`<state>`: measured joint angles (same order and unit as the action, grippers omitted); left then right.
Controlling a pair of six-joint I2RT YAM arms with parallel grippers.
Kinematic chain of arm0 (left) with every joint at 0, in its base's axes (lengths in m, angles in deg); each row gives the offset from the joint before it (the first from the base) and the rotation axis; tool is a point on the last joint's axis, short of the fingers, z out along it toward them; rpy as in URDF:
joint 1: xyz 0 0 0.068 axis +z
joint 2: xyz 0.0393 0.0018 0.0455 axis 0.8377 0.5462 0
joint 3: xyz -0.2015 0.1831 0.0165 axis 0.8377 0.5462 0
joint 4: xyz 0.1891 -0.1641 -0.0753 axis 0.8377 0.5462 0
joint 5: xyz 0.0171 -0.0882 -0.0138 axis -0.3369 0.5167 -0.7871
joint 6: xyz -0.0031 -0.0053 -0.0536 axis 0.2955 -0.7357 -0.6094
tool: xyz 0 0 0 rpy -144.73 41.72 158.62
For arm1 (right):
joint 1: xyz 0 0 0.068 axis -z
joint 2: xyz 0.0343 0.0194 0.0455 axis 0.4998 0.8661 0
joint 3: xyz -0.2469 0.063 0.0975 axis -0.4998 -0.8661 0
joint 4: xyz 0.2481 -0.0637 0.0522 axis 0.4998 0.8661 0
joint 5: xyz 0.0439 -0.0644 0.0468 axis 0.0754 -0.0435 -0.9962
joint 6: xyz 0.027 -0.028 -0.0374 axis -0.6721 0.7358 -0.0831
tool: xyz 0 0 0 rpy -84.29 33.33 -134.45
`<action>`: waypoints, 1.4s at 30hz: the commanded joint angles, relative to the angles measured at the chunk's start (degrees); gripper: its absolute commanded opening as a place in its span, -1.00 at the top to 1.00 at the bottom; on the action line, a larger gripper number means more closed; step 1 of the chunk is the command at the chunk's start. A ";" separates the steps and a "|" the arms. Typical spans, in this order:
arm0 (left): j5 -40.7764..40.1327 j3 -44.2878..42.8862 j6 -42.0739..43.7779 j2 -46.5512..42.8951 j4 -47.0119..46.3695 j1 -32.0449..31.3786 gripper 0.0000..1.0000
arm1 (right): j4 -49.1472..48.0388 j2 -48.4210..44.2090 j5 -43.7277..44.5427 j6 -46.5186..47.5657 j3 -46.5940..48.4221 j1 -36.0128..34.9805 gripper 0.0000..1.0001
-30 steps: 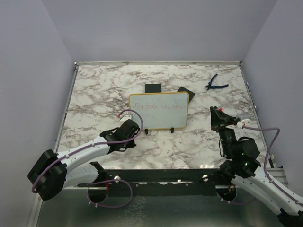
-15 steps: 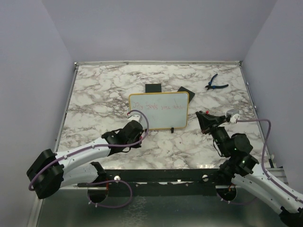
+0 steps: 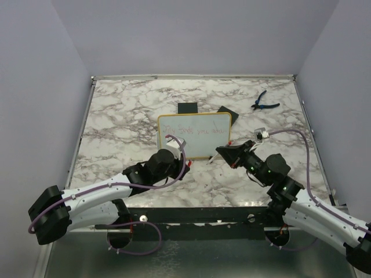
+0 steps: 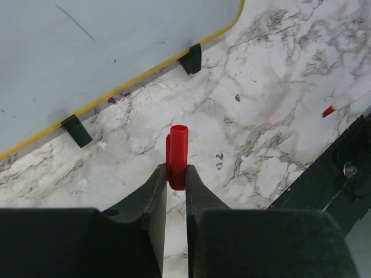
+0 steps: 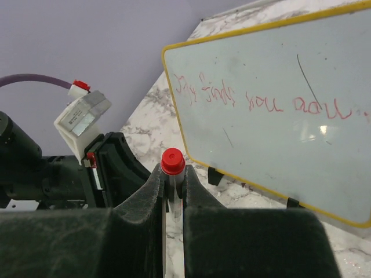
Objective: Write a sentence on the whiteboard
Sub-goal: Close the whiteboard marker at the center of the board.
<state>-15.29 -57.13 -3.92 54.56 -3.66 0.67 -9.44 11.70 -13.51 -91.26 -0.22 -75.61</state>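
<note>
1. Left claw: jaws pinched together on a red cap. The cap's free end points straight ahead of the claw; I read that as offering it up for recapping.
2. Right claw: clamped on the marker, red end poking past the fingertips and aimed toward the left claw.
3. Ahead-right of the left claw, the marker tip hangs over the table, apart from the cap and not lined up with it yet.
4. Just beyond both claws: the whiteboard, propped on its black feet, writing face toward the arms so it's reachable. Neither claw touches it.
5. The sentence: one red scribbled line across the board's upper part. Looks finished to me, so I judge this is the cleanup stage.
6. Next I'd steer tip into cap; an off-axis push could smear ink or pop the cap loose.
7. Behind the board: black squares and pliers, well apart from both claws.
</note>
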 commanded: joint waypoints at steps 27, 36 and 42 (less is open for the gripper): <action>-2.55 0.41 8.99 0.36 -9.70 -8.17 1.00 | 4.46 11.72 -3.35 -6.85 7.97 2.82 0.98; -3.24 0.36 9.30 0.48 -9.69 -8.96 1.00 | 3.37 14.06 -7.93 -7.39 7.87 4.26 0.98; -3.55 0.38 9.38 0.39 -9.64 -9.31 1.00 | 2.56 16.06 -10.45 -7.73 7.97 5.01 0.98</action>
<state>-17.35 -56.24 4.49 54.82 -12.05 -8.10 -6.60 26.69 -20.70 -98.54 6.67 -71.15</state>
